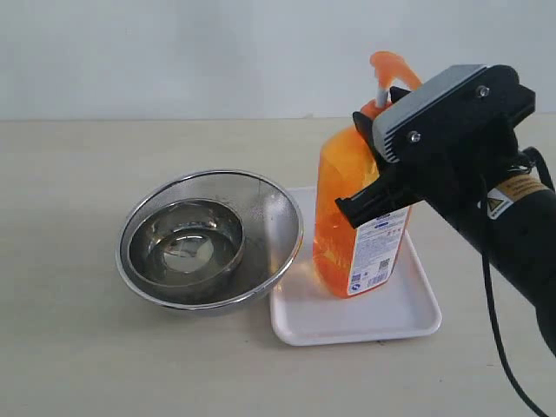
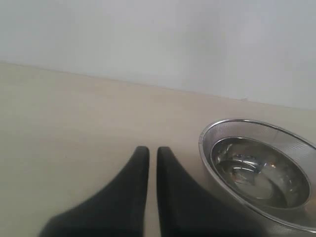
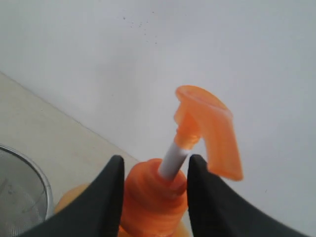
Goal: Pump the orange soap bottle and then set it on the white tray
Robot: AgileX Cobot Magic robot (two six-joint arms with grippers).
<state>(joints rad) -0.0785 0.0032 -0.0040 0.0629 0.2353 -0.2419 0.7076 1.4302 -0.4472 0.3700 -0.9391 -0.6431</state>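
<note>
The orange soap bottle [image 1: 347, 217] stands with its base on the white tray [image 1: 408, 313], leaning a little to the right. Its pump head [image 3: 210, 128] is raised on the white stem [image 3: 173, 160]. My right gripper [image 1: 380, 109] comes in from the right and is shut on the bottle's orange neck collar [image 3: 148, 197], one black finger [image 3: 108, 192] on each side. In the left wrist view my left gripper [image 2: 153, 150] is shut with nothing in it, well above the bare table and well away from the steel bowl. It does not show in the exterior view.
A steel mesh bowl [image 1: 274, 226] with a smaller steel bowl [image 1: 187, 243] inside it sits touching the tray's left edge; its rim [image 2: 202, 143] is well away from my left fingers. A pale wall runs along the back of the table.
</note>
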